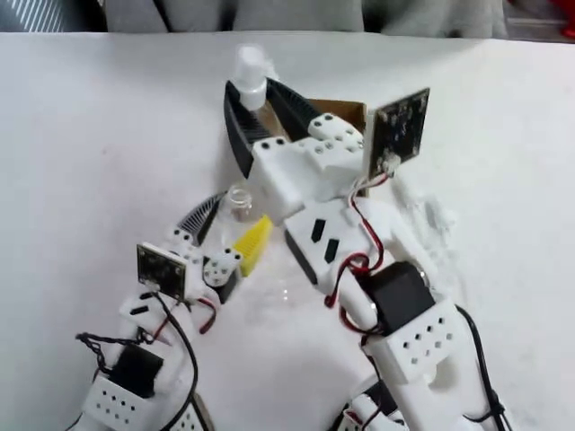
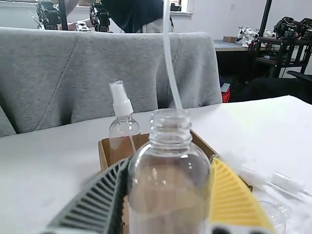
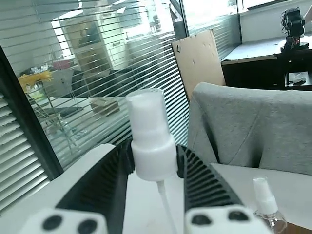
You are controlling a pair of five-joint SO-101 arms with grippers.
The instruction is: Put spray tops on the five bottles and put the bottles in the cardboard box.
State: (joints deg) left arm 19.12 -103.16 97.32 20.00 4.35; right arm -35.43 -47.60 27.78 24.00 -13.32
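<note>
Cardboard box [image 2: 104, 147], one capped bottle [image 2: 123, 129] inside

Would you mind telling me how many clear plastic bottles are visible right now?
3: one uncapped clear plastic bottle in the left gripper, one capped bottle standing in the brown cardboard box, and one on the table to the right of the left gripper. More may be hidden behind the right arm.

Bright daylight through blinds [image 3: 73, 63]; table [image 1: 90, 135] glares white; shadows faint

Right arm [image 1: 314, 171] hides most of cardboard box [image 1: 350, 111].
</note>
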